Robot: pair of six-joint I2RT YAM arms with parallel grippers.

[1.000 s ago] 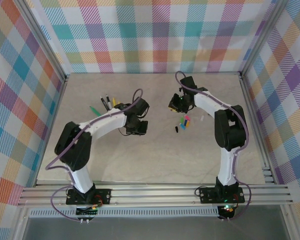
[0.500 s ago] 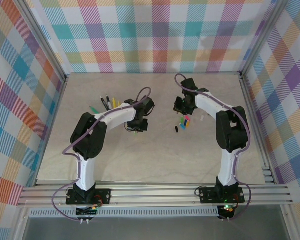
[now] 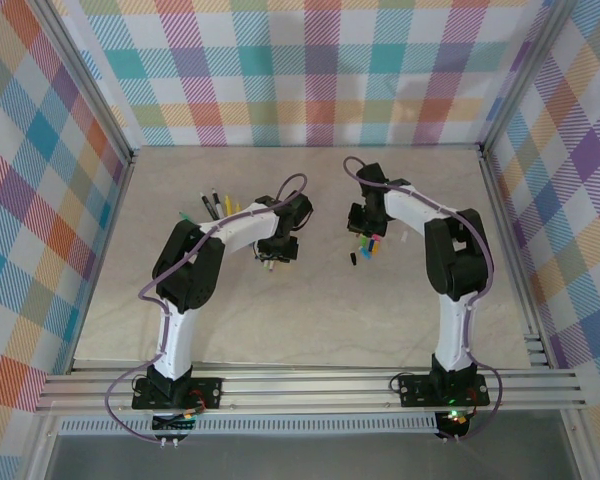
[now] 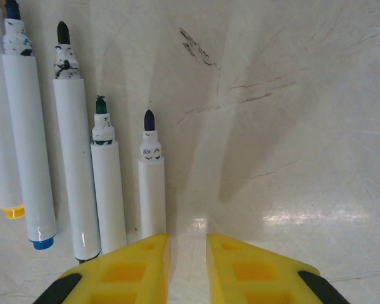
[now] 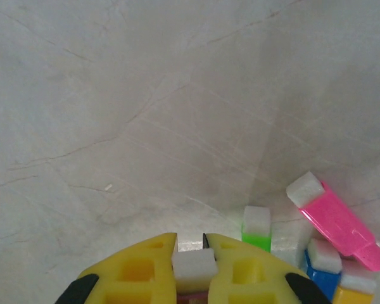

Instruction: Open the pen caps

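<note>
Pinching a small cap [image 5: 193,266] whose white end shows between its yellow fingers, the right claw [image 5: 190,240] hangs low over the table [image 5: 114,95]. Just to its right lies a cluster of loose caps [image 3: 371,243]: a pink cap [image 5: 337,223] tilted on top, a green cap [image 5: 256,233], a blue cap [image 5: 323,261] and a yellow cap [image 5: 351,292]. A black cap [image 3: 353,260] lies slightly apart from them. The left claw [image 4: 187,240] is empty, its fingers only a narrow slit apart. It is close above the table, just beside a row of uncapped white pens [image 4: 82,164] lying side by side with their dark tips pointing away.
</note>
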